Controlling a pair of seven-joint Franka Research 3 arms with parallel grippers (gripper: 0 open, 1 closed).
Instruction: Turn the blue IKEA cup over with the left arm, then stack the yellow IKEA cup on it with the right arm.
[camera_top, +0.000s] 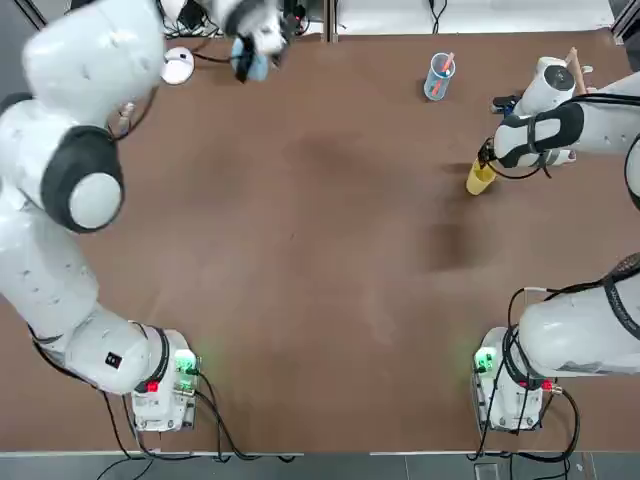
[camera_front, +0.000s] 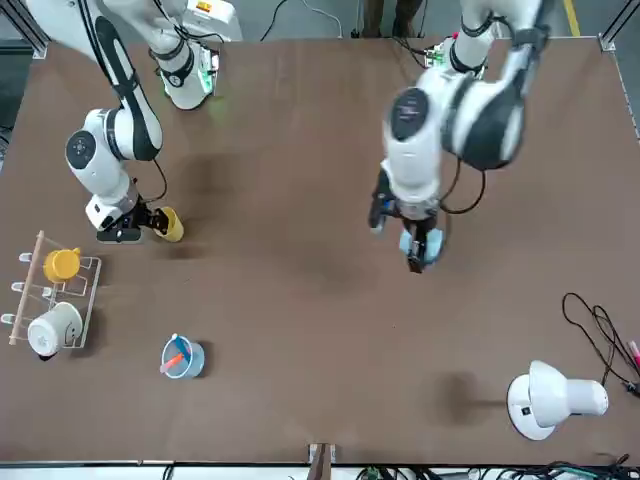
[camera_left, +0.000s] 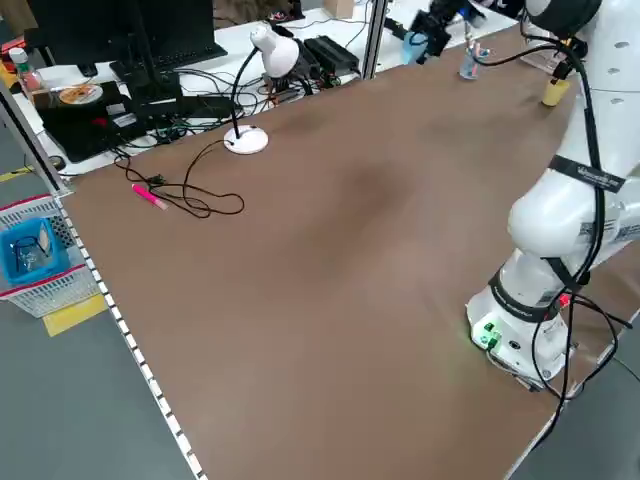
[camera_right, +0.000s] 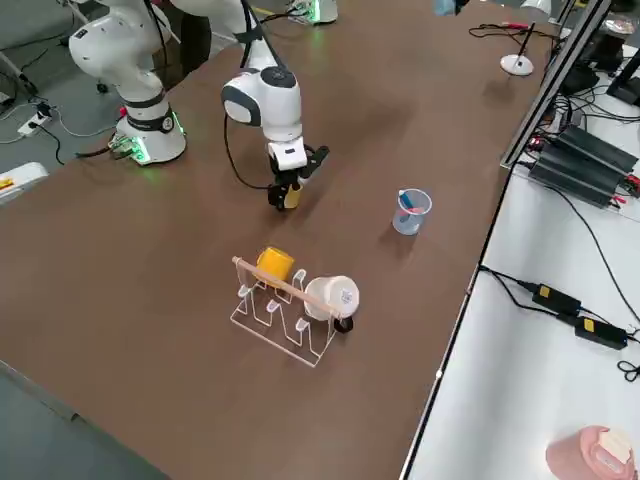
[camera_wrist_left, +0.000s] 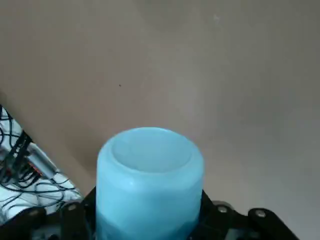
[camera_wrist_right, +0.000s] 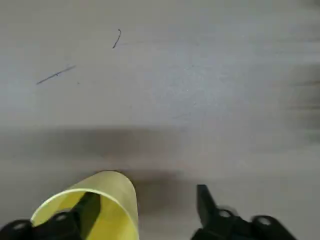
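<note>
My left gripper (camera_front: 421, 252) is shut on the light-blue cup (camera_front: 424, 246) and holds it off the table toward the far left; the left wrist view shows the blue cup (camera_wrist_left: 150, 180) at the bottom middle between the fingers. The small yellow cup (camera_top: 480, 178) stands on the table at the far right. My right gripper (camera_top: 487, 160) is down at it and open. In the right wrist view one finger sits inside the yellow cup (camera_wrist_right: 112, 200), while the other finger (camera_wrist_right: 205, 200) stands outside, apart from the wall.
A see-through blue tumbler (camera_top: 438, 77) with pink sticks stands beyond the yellow cup. A white wire rack (camera_front: 82, 283) at the far right holds an orange-yellow cup (camera_front: 62, 263) and a white cup (camera_front: 52, 328). A white desk lamp (camera_front: 550, 398) and cables (camera_front: 600, 330) lie at the far left.
</note>
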